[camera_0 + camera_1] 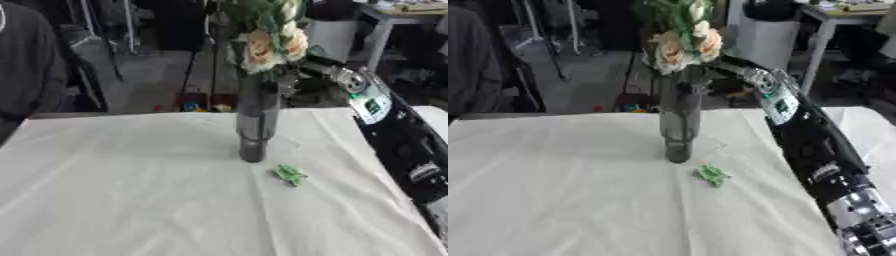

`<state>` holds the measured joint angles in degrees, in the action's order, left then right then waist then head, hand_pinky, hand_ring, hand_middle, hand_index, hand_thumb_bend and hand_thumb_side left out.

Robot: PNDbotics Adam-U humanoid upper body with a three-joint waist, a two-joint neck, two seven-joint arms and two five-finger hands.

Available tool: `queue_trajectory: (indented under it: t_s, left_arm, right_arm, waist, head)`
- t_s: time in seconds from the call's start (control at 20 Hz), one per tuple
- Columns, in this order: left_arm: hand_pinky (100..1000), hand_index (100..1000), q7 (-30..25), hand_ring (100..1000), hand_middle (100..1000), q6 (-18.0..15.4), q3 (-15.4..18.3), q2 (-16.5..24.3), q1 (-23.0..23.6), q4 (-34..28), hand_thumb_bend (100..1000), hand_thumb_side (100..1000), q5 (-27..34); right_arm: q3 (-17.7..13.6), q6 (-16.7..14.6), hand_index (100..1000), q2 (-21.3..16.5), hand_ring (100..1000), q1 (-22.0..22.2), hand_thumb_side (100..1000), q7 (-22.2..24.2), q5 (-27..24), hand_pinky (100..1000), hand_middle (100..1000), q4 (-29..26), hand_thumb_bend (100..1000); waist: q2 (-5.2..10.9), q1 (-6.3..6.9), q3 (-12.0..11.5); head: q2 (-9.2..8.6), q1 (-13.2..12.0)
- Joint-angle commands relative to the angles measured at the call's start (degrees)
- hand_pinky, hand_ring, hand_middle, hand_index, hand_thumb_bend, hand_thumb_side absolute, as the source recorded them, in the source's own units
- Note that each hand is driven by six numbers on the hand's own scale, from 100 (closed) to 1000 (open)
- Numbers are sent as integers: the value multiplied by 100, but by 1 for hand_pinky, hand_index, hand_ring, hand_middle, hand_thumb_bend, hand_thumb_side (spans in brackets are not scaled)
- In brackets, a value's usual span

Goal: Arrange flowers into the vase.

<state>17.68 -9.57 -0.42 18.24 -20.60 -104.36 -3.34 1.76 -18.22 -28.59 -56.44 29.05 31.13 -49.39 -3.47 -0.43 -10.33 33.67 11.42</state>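
Vase (253, 120): tall, dark grey, glassy, upright on the worktop (131, 200), which is covered w/ a white cloth. Sits nearer the far edge, a bit right of centre. Long axis vertical, mouth up.

Flowers (269, 42): cream/peach blooms w/ green leaves, bunched above the vase mouth, stems running down into it. Heads point up, spreading slightly right.

Right hand (289, 82): arm comes in from the right edge, reaching up and across to the vase neck. The hand sits at the right side of the neck, just below the blooms, touching or almost touching the stems there. Fingers are blurred and partly hidden behind the vase and leaves, so can't tell if they're apart or clamped on anything.

Small green leaf scrap (289, 174): lies flat on the cloth, just in front and to the right of the vase base, apart from it.

Left hand: not seen in either view.
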Motion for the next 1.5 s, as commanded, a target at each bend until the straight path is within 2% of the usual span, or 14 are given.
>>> queue_trajectory:
  t_s: [0.05, 0.45, 0.9, 1.1, 1.5]
  left_arm:
    - [757, 796, 19, 656, 694, -10, 59, 135, -40, -51, 606, 864, 8]
    - [756, 796, 30, 657, 694, -15, 66, 142, -16, -36, 605, 864, -2]
    - [756, 796, 10, 657, 693, -17, 53, 138, -20, -40, 605, 864, 2]
    - [756, 796, 23, 657, 693, -21, 64, 142, -8, -32, 605, 864, -1]
    - [756, 796, 41, 657, 693, -37, 75, 145, 5, -15, 605, 864, -5]
  right_arm:
    - [-68, 21, 982, -238, 1000, -53, 804, -35, 29, 1000, 1000, -43, 654]
    - [-126, 41, 973, -316, 1000, 1, 796, -210, -114, 1000, 1000, -81, 644]
    - [9, -132, 979, -182, 1000, -239, 778, -289, -115, 1000, 1000, -251, 657]
    - [38, -160, 991, -251, 1000, -165, 779, -295, 62, 1000, 1000, -379, 661]
    - [-4, -130, 987, -311, 1000, 11, 794, -275, 153, 1000, 1000, -187, 656]
  waist:
    - [86, 15, 31]
    - [101, 8, 93]
    - [129, 0, 15]
    - [139, -21, 61]
    - [146, -49, 160]
  head:
    - [-1, -36]
    - [7, -72]
    - [15, -40]
    - [8, -67]
    - [-6, -110]
